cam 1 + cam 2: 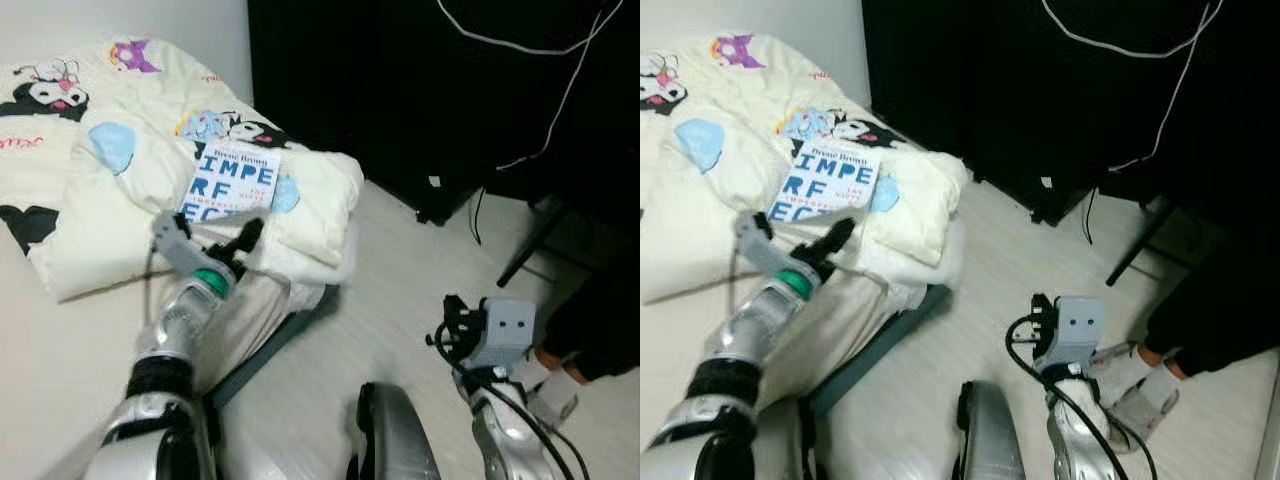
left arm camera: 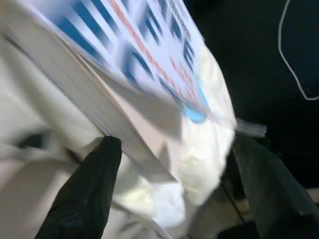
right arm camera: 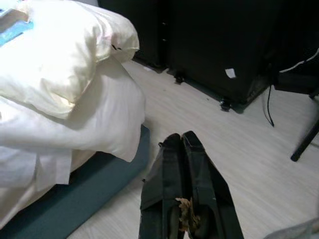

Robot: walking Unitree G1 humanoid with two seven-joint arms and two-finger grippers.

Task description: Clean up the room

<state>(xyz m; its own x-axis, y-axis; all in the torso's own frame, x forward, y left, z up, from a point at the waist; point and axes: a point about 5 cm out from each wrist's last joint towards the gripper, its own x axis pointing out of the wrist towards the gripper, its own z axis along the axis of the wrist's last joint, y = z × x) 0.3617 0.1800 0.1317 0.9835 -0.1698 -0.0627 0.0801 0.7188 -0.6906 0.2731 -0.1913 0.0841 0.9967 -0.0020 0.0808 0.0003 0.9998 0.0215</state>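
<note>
Left gripper at near edge of book, fingers spread w/ book's lower edge btwn them, book flat on folded cream duvet on bed, right gripper pressed closed, empty, over pale floor, black cabinet w/ white cable behind, person's socked foot beside right arm.

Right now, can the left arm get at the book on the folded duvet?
Probably yes. The left gripper is already at the near edge of the book on the duvet, fingers open, the book's edge between them.
</note>
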